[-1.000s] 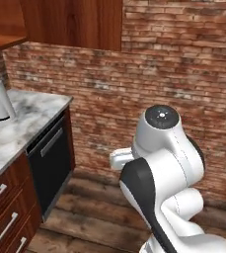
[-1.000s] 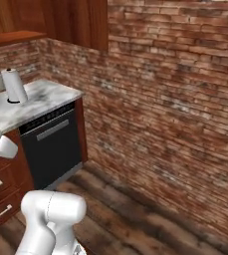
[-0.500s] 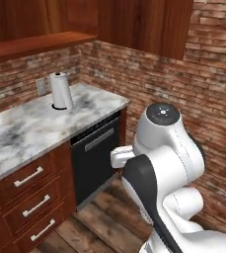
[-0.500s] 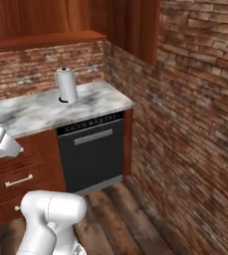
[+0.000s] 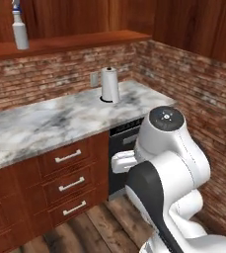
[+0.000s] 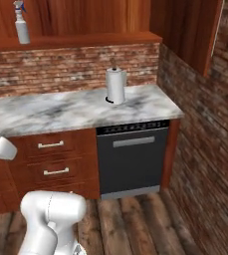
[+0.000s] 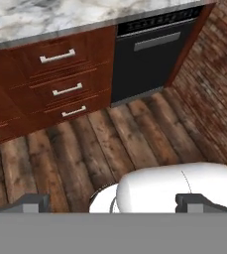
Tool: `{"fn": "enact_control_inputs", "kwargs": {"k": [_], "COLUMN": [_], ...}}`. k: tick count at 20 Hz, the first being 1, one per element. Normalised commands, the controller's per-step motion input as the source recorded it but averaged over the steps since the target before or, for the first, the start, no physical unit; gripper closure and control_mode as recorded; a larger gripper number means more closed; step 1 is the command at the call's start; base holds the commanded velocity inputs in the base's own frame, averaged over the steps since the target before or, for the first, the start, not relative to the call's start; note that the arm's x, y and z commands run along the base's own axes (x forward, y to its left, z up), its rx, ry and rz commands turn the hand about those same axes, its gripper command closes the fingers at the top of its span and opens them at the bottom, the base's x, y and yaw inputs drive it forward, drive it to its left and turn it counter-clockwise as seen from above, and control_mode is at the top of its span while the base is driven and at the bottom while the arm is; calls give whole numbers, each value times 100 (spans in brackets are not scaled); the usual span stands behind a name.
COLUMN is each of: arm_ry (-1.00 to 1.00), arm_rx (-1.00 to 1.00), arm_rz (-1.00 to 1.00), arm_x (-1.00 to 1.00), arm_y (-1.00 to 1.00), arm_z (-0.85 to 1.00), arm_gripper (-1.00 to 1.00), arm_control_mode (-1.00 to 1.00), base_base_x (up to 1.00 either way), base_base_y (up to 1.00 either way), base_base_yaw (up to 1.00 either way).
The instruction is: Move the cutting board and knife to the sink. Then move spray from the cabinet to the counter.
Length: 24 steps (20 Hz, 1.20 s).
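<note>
Spray (image 5: 19, 33) on shelf (image 5: 75, 43) above counter (image 5: 50, 123); paper-towel roll (image 5: 109, 85) on counter

A home kitchen — a white-grey veined marble counter (image 6: 60, 112) runs above reddish-brown wooden drawers with silver handles (image 6: 51, 158) and a black built-in dishwasher (image 6: 131, 158), against red brick walls (image 6: 75, 67) — with a white paper-towel roll (image 6: 115, 85) upright on the marble and dark wooden floorboards (image 7: 85, 154) beneath the open jaws.
</note>
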Motion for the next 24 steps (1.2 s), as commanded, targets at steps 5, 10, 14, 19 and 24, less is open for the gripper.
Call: {"fn": "enact_control_inputs", "kwargs": {"k": [5, 10, 14, 19, 24], "arm_ry": [0, 0, 0, 0, 0], "arm_rx": [0, 0, 0, 0, 0], "arm_rz": [0, 0, 0, 0, 0], "arm_x": [0, 0, 0, 0, 0], "arm_y": [0, 0, 0, 0, 0], "arm_z": [0, 0, 0, 0, 0], "arm_gripper": [-100, -100, -100, -100, -100], "arm_control_mode": [100, 100, 100, 100, 100], "base_base_x": [28, 0, 65, 100, 96], "base_base_y": [-9, -28, -18, -11, -11], "base_base_yaw": [50, 51, 8, 4, 25]}}
